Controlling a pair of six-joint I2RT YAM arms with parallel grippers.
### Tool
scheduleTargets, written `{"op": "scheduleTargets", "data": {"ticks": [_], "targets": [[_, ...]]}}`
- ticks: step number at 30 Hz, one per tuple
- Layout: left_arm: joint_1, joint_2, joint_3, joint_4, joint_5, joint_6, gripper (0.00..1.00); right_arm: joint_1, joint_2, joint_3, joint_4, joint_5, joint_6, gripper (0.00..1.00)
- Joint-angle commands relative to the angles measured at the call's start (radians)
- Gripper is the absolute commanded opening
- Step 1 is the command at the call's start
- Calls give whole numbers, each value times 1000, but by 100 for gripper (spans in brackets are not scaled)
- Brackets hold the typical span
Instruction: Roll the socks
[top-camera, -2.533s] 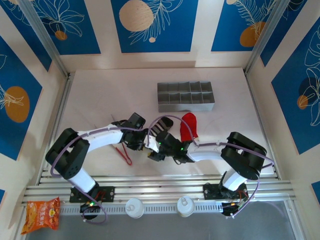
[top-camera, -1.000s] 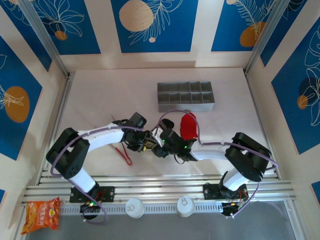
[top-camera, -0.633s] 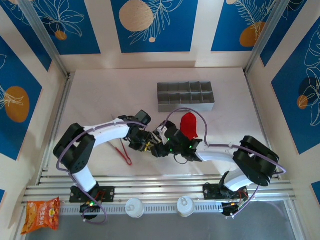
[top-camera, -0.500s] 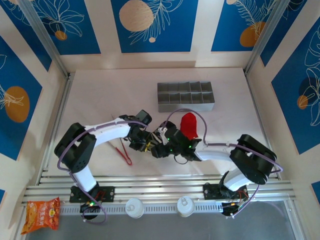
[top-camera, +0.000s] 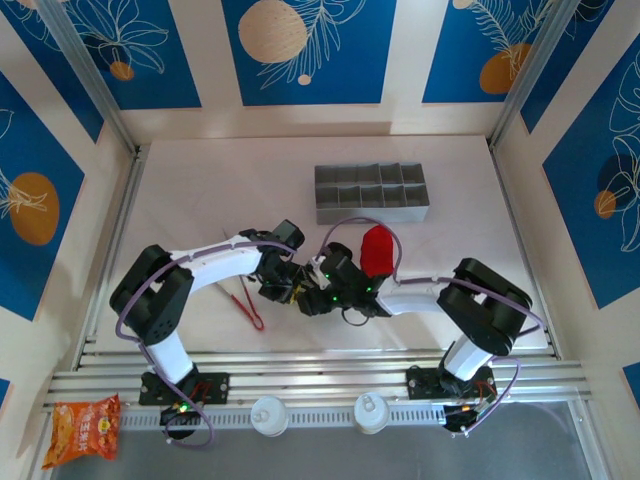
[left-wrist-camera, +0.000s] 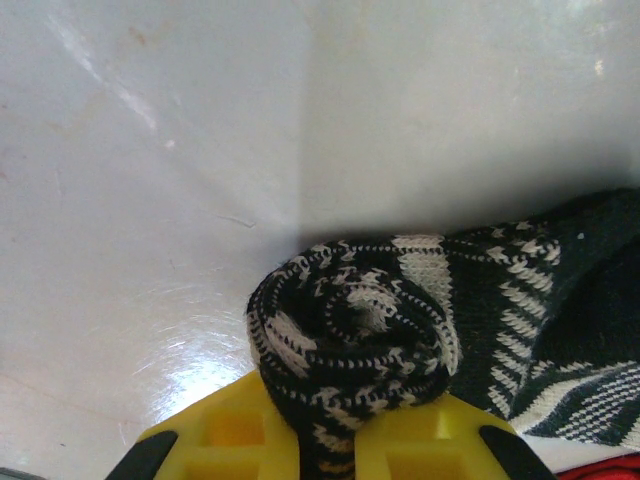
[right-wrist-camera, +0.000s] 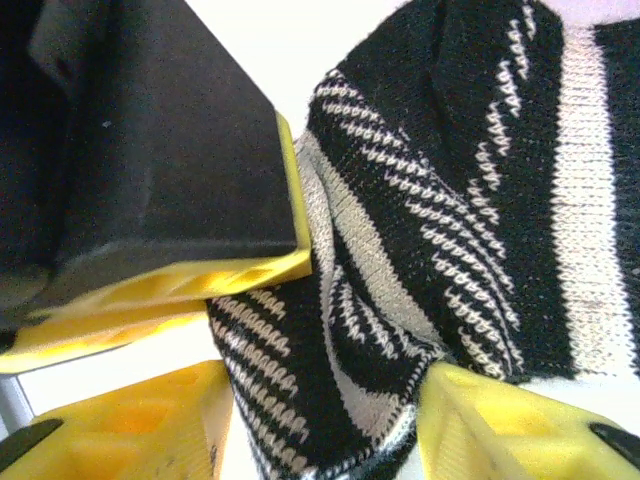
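1. my left claw (left-wrist-camera: 325, 445) is narrow and holds the black knitted sock with grey-white stripes (left-wrist-camera: 350, 320). the end of the sock is wound into a tight coil. the coil sits just above my yellow finger pads (left-wrist-camera: 230, 435) and over the glossy white table (left-wrist-camera: 200, 150).
2. my right claw (right-wrist-camera: 325, 430) is closing on the same sock a little farther along. the loose, creased cloth fills the gap between its two yellow fingers (right-wrist-camera: 500, 420). the black body of the left claw is very close beside it.
3. i judge that the rolling of the striped sock is in hand: a coil is begun, but much cloth is not wound. the next move calls for the left claw to turn the coil toward the loose part, while the right one holds the cloth flat and stretched. with slack, the coil may open.
4. thin red-handled tongs (top-camera: 247, 305) lie on the table, near the left arm. i do not need them.
5. beyond the right claw lies the bright red short fabric sock (top-camera: 375, 250), not rolled.
6. farther away stands a grey tray with many compartments (top-camera: 372, 213), well apart.
7. from above, both wrists cover the striped sock, so i cannot see its whole length. a red sliver at the corner of the left wrist view is too small to name.
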Motion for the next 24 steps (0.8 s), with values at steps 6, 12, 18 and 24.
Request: {"op": "scheduleTargets", "data": {"ticks": [6, 12, 18, 24], "targets": [[-24, 74, -46, -142, -13, 21, 0, 3, 55, 41, -62, -55, 45, 23], [-24, 61, -45, -140, -23, 25, 0, 3, 64, 46, -170, -50, 82, 4], [-23, 19, -31, -129, -70, 56, 19, -14, 63, 15, -207, -56, 118, 0], [-16, -120, -18, -82, -178, 139, 60, -71, 79, -31, -202, -139, 161, 0]]}}
